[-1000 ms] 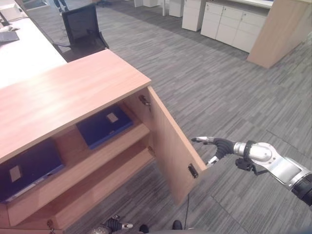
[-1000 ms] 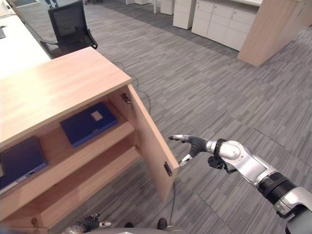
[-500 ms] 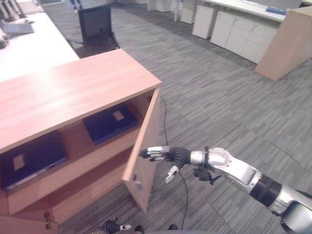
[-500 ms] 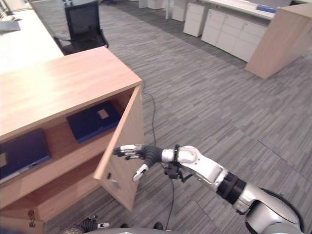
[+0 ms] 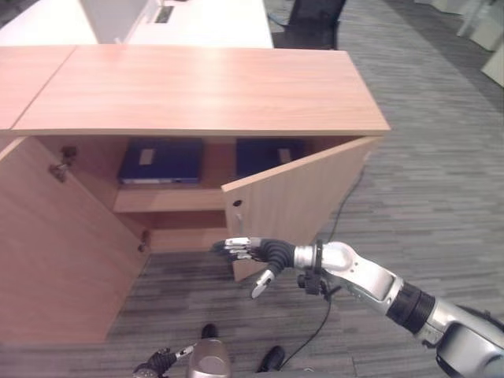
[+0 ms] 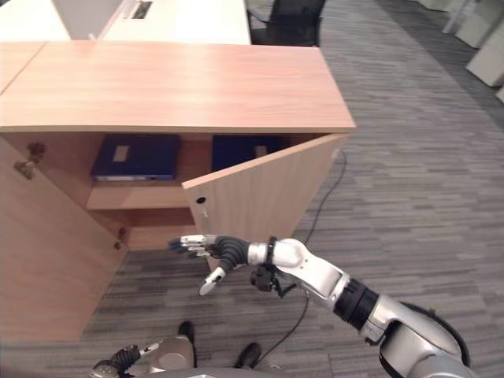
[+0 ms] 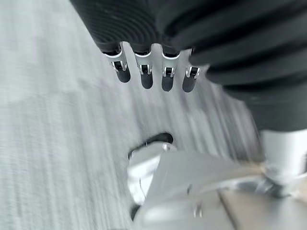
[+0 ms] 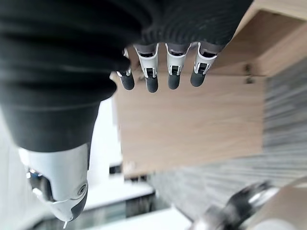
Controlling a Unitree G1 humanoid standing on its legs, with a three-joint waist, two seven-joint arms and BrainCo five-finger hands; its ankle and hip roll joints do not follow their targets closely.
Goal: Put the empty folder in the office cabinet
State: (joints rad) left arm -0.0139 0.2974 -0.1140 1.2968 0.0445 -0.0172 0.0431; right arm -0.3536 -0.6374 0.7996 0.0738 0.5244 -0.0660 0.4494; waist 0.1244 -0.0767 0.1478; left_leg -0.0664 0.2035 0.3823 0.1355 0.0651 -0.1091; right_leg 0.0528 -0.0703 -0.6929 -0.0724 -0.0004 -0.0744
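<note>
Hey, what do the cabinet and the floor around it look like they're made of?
The cabinet looks like wood-grain laminate board, matte and light reddish brown: fine straight grain, thin flat panels and edges, small metal hinges on the doors. It might be veneer; I can't tell. The floor looks like grey carpet tile, with a streaked woven texture and no shine.

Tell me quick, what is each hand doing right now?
Left hand: open, holding nothing, low over the floor.
Right hand: open, holding nothing, by the cabinet door.
</note>
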